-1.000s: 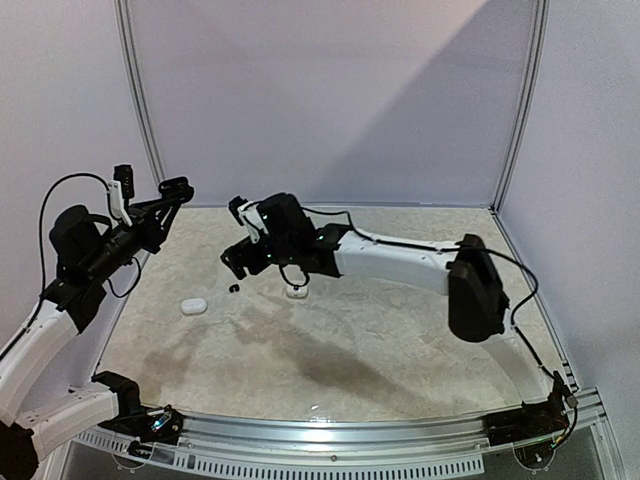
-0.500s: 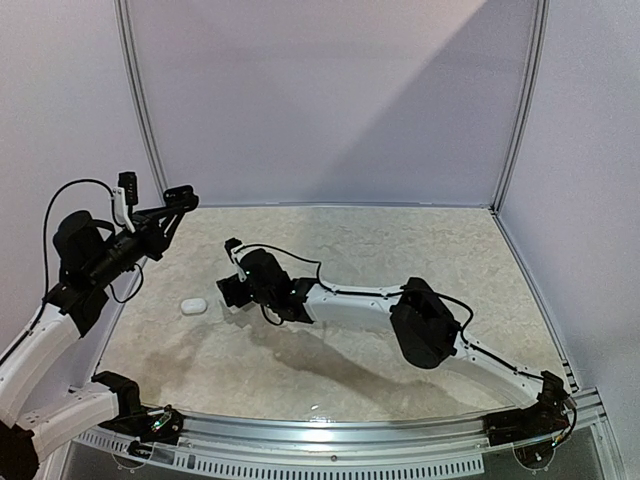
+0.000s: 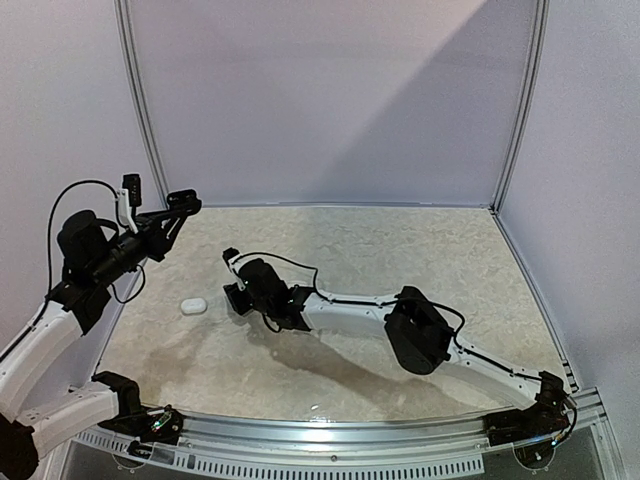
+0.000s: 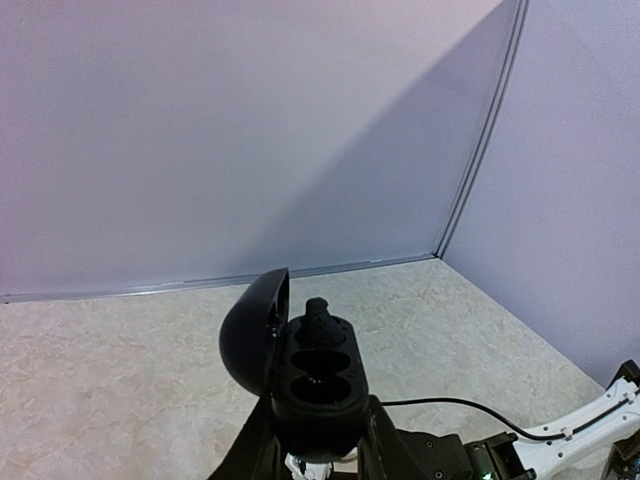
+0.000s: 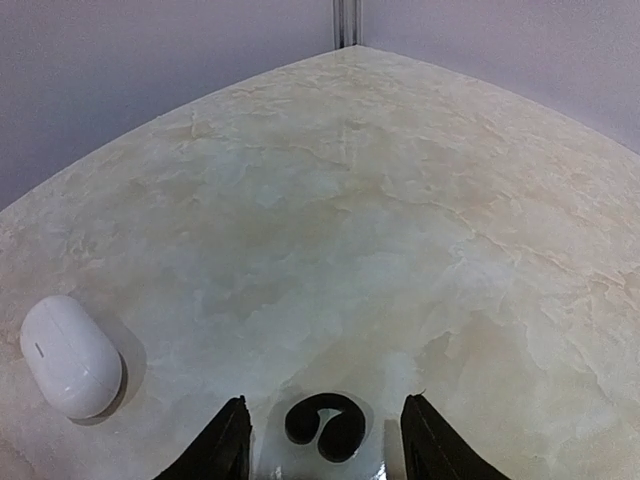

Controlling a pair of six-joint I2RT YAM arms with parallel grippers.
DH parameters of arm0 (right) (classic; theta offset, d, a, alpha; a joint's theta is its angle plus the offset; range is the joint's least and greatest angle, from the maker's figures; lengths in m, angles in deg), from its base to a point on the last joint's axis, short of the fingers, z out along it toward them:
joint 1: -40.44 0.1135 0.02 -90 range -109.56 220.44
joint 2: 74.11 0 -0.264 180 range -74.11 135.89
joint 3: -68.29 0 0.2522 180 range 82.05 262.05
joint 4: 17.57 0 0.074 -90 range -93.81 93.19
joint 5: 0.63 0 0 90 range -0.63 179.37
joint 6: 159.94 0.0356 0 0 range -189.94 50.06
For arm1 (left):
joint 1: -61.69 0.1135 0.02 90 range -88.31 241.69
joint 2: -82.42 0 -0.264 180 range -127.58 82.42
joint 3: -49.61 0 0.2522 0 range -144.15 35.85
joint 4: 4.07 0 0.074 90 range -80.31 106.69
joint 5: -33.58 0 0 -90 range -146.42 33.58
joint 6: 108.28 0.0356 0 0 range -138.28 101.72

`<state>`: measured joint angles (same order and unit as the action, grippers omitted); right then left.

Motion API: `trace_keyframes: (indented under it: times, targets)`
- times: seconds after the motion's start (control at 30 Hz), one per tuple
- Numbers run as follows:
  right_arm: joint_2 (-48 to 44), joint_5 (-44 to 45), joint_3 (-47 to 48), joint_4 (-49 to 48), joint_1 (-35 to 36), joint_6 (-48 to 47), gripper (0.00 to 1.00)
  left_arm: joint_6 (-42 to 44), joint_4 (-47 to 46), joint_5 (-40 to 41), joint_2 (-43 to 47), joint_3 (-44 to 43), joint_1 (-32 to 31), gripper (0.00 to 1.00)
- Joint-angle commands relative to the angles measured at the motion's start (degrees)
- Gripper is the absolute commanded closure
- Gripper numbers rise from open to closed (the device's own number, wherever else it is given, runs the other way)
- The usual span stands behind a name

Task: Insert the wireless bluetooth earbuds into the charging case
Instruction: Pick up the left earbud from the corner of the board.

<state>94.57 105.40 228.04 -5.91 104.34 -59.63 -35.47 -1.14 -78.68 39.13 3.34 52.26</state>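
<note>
My left gripper (image 4: 315,455) is shut on a black charging case (image 4: 318,385), held up in the air at the left (image 3: 183,203). The case's lid (image 4: 252,335) stands open. One black earbud (image 4: 321,322) sits in the far slot, and the near slot is empty. My right gripper (image 5: 325,403) is down at the table (image 3: 240,296) and open. A black earbud (image 5: 341,441) lies on the table between its fingers (image 5: 232,440), touching neither.
A closed white case (image 5: 70,355) (image 3: 193,305) lies on the marble tabletop to the left of the right gripper. Pale walls (image 3: 330,100) enclose the table at the back and sides.
The right arm has come down and toward the near side, onto the table over the black earbud, and its jaws have narrowed. The left arm has barely moved.
</note>
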Motion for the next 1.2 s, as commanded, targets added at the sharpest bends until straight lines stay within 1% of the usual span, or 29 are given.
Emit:
trace_keyframes:
  times: [0.0, 0.1, 0.4, 0.53, 0.63, 0.67, 0.7, 0.77, 0.8, 0.87, 0.97, 1.07, 1.17]
  targets:
    - [3.2, -0.3, 2.1, 0.5, 0.5, -2.6, 0.51, -0.3, -0.2, -0.6, -0.5, 1.1, 0.9, 1.0]
    - [4.1, -0.2, 3.1, 0.6, 0.3, -3.4, 0.55, -0.4, -0.3, -0.6, -0.8, 1.1, 1.1, 1.0]
    - [5.1, -1.0, 3.2, 0.0, -0.3, -3.9, 0.62, -0.6, -0.1, -0.7, -1.4, 1.0, 1.4, 1.0]
    - [5.7, -2.5, 3.7, -0.4, -0.7, -3.4, 0.62, -0.8, 0.1, -0.7, -1.7, 0.8, 1.5, 1.0]
    - [6.1, -2.5, 3.9, -0.5, -0.7, -2.8, 0.66, -0.6, 0.3, -0.7, -1.7, 0.9, 1.6, 1.0]
    - [6.1, -2.5, 3.9, -0.5, -0.7, -2.9, 0.68, -0.7, 0.3, -0.7, -1.8, 0.9, 1.6, 1.0]
    - [6.1, -2.3, 3.8, -0.6, -0.7, -3.1, 0.72, -0.8, 0.3, -0.6, -2.0, 0.9, 1.6, 1.0]
    - [6.1, -1.3, 3.9, -0.8, -0.7, -3.3, 0.83, -1.1, 0.1, -0.5, -2.1, 1.0, 1.7, 1.0]
    - [6.1, -1.3, 3.9, -0.9, -0.7, -3.6, 0.84, -1.2, 0.0, -0.5, -2.1, 1.0, 1.8, 1.0]
    - [6.2, -1.7, 3.8, -0.9, -0.8, -3.7, 0.8, -1.2, 0.0, -0.5, -2.0, 0.9, 1.9, 1.0]
    - [5.7, -3.3, 3.3, -1.5, -0.8, -4.9, 0.79, -0.9, 0.3, -0.8, -2.0, 0.9, 2.1, 1.0]
    - [5.2, -4.9, 2.3, -1.9, -0.8, -6.6, 0.83, -0.9, 0.3, -0.8, -2.1, 1.0, 2.3, 1.0]
    - [2.6, -5.9, -2.9, -4.0, -0.8, -7.2, 0.89, -0.9, 0.2, -1.0, -2.1, 1.0, 2.5, 1.0]
